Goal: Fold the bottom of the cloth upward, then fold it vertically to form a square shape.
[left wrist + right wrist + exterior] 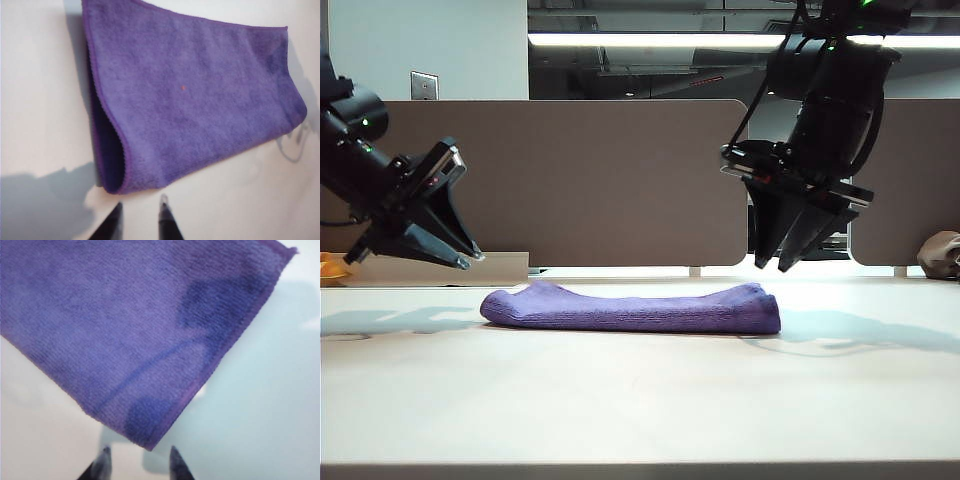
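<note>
Pale tabletop (640, 400) fills the lower half of the exterior view, with brown partition panels (620, 180) behind it and a lit ceiling strip along the top. At the middle of the frame lies the cloth (635, 308), a purple towel resting flat on the table as a low, doubled band.

Judging by that band, the first step looks done: the left wrist view shows two layers at the cloth's near end, with a rounded fold along one long side and stitched edges meeting on the other. The second fold, bringing one end over the other to make a square, appears not yet begun, since the cloth is plainly longer than it is deep.

Its long axis runs left to right across the exterior view, one end toward each arm.

The left gripper (468, 262) hangs at the left of the frame, just above and beside the cloth's left end, its jaws parted and holding nothing; its fingertips (163, 204) sit close to the cloth's corner without touching. The right gripper (772, 266) hovers over the cloth's right end at the right of centre, pointing down, jaws apart and empty, its fingertips (174, 454) just short of the cloth corner.
</note>
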